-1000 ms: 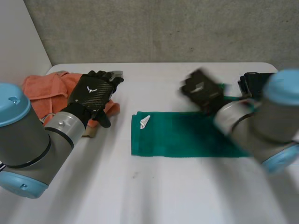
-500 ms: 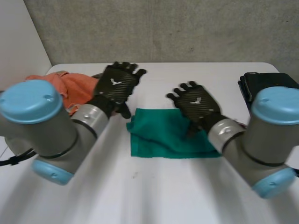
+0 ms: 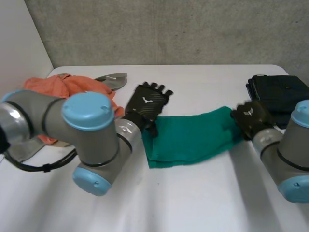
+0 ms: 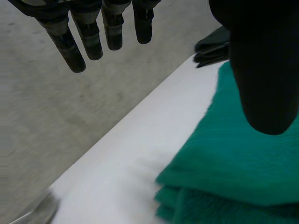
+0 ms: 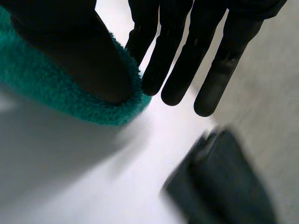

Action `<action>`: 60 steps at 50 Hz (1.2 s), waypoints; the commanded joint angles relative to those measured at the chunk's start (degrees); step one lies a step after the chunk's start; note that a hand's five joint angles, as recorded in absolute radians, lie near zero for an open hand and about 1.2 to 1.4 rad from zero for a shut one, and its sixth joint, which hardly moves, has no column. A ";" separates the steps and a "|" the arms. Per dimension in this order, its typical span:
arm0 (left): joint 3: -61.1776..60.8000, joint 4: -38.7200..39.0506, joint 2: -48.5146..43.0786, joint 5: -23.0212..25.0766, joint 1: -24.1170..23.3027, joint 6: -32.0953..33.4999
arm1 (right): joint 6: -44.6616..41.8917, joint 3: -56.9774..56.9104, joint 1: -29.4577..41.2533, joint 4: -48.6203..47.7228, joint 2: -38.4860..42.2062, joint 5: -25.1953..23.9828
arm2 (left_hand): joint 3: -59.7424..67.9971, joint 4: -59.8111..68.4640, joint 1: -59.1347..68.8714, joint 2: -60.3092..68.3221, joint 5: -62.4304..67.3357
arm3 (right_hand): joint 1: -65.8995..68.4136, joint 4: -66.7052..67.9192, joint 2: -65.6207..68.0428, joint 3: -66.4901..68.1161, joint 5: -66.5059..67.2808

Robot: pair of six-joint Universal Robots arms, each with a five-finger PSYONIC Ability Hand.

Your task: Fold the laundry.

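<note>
The green terry towel (image 3: pixel 188 137) lies mid-table, its right end pinched by the black right hand (image 3: pixel 249 119) between thumb and straight fingers, while the black left hand (image 3: pixel 147 102), fingers straight and empty, is at its far-left corner, so a rightward pull could drag the unpinned layers askew.

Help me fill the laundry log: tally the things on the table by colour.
green towel: 1
orange cloth: 1
dark folded cloth: 1
grey item beside the orange cloth: 1
beige item under the orange cloth: 1
Total: 5

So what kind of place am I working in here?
Likely a lab test bench: bare white table, plain grey concrete wall, with a green towel, orange cloth and dark folded stack.
</note>
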 commanded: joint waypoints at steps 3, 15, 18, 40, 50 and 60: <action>-8.97 -0.54 10.03 -6.98 4.73 -0.23 | -1.77 -6.59 18.88 -2.41 2.22 -10.49 | -1.65 -1.12 -0.15 -1.53 -2.27 | 18.99 11.44 12.24 11.97 12.64; -12.67 0.25 12.41 -7.15 6.58 -0.59 | 1.37 -14.07 25.23 7.44 11.21 -13.05 | -1.99 -1.46 -0.49 -1.87 -2.61 | -47.65 -55.20 -54.40 -54.67 -54.00; -10.57 1.56 12.23 -7.15 6.31 -0.67 | 7.61 -14.42 23.13 6.56 6.65 -11.30 | -1.99 -1.46 -0.49 -1.87 -2.61 | -51.01 -58.56 -57.76 -58.03 -57.36; 10.62 -16.00 -8.24 -8.64 -2.39 -16.85 | 32.68 -28.91 9.14 30.01 12.59 -6.27 | -1.32 -0.79 0.18 -1.19 -1.94 | -51.01 -58.56 -57.76 -58.03 -57.36; 10.27 -21.63 -10.27 -12.52 -1.77 -12.73 | 28.20 -32.79 9.93 33.37 20.08 -8.30 | -0.65 -0.11 0.86 -0.52 -1.27 | -51.01 -58.56 -57.76 -58.03 -57.36; 9.74 -21.37 -8.08 -9.88 -1.86 -4.20 | 22.05 -29.20 10.11 30.92 13.94 -2.95 | -1.48 -0.95 0.02 -1.36 -2.10 | -51.01 -58.56 -57.76 -58.03 -57.36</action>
